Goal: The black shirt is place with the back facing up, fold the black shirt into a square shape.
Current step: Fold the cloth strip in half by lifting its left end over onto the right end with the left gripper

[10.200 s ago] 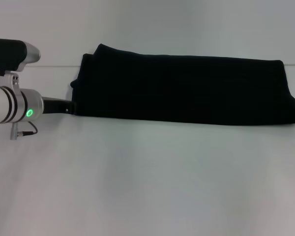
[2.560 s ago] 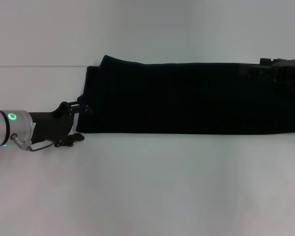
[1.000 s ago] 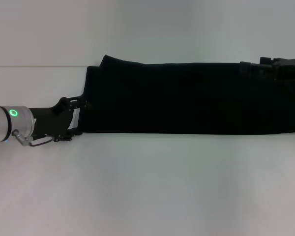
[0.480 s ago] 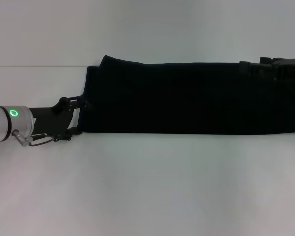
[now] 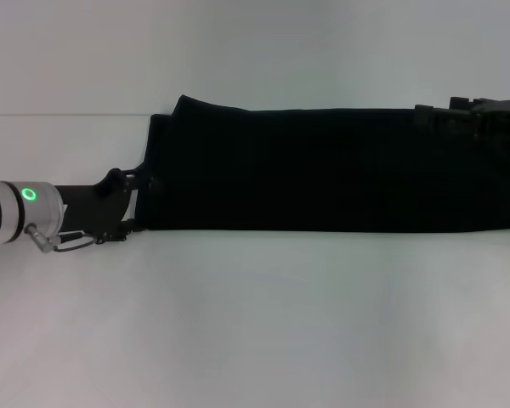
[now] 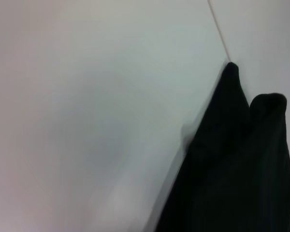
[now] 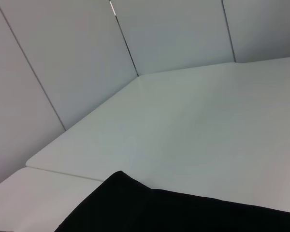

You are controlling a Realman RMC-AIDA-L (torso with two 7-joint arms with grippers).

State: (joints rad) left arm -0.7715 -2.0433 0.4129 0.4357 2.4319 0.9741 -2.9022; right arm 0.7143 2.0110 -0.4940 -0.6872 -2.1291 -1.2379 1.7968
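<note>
The black shirt (image 5: 323, 170) lies folded into a long band across the far half of the white table (image 5: 255, 323), its rounded end at the left. My left gripper (image 5: 136, 202) is at that left end, low over the table, open, with its two fingers spread along the shirt's short edge. My right gripper (image 5: 463, 117) hovers above the band's far right corner, black against black. The left wrist view shows the shirt (image 6: 241, 169) end with two pointed folds. In the right wrist view only a corner of the shirt (image 7: 159, 212) appears.
White wall panels (image 7: 183, 34) rise behind the table. A seam (image 5: 68, 116) runs across the table top at the far left. Bare table surface stretches in front of the shirt toward me.
My left arm has crept slightly rightward toward the shirt's end over the last second. The shirt and the right gripper have stayed put.
</note>
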